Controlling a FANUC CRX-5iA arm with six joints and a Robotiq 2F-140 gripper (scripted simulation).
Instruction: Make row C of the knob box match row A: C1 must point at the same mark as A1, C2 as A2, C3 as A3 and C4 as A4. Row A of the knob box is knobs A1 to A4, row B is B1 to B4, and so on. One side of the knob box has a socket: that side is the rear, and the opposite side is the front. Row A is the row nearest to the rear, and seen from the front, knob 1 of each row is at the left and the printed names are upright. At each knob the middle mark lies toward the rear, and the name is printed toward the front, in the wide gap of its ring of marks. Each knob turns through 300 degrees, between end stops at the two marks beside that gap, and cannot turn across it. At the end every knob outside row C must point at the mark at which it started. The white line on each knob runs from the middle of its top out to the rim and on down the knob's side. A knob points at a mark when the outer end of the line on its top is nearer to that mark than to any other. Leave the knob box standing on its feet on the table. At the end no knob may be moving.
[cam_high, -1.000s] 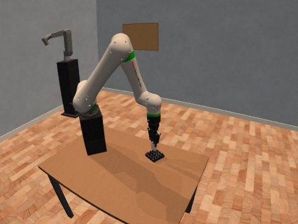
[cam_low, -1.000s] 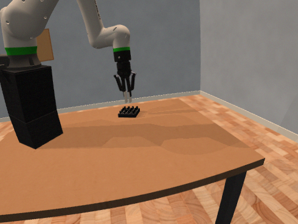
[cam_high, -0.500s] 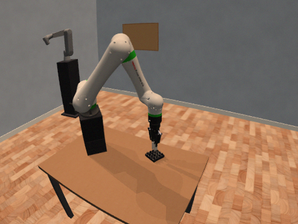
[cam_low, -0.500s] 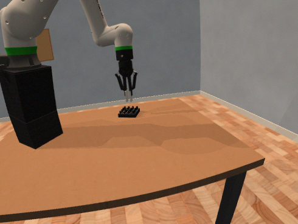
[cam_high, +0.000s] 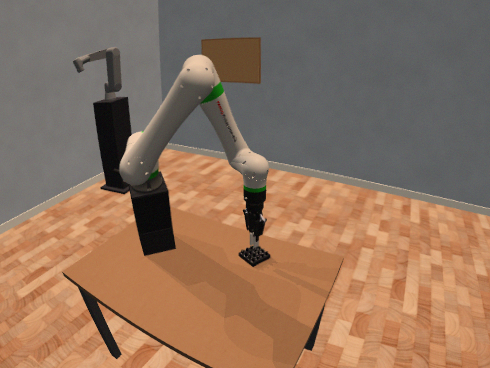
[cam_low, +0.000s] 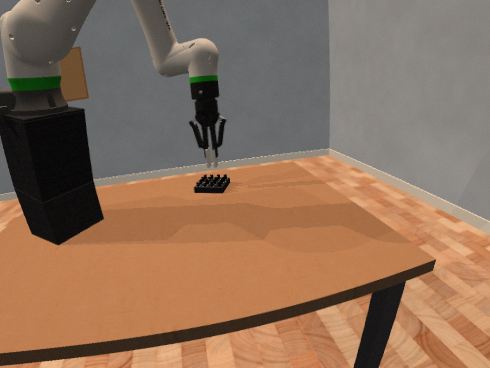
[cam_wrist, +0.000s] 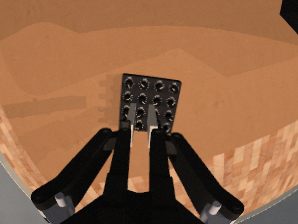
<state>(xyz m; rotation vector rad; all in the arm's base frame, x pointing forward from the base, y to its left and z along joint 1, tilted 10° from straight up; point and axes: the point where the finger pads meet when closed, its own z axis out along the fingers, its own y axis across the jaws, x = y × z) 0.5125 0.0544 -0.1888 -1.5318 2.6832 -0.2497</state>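
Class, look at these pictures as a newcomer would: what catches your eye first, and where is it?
The large white arm with green bands rises from a black pedestal at the table's far corner. Its hand, fingers nearly shut and holding nothing, hangs just above the small black knob box on the brown table.

The arm (cam_high: 170, 110) has smooth, rounded cream-white links with bulbous joint housings, dotted with small dark screw holes. Bright green bands ring the joints near the base, elbow and wrist. Red and grey lettering runs along the forearm, too small to read. A black wrist section carries the black gripper (cam_low: 211, 161), with angular linkage bars and pale grey fingertips. The arm rises from a black block pedestal (cam_high: 162, 240)
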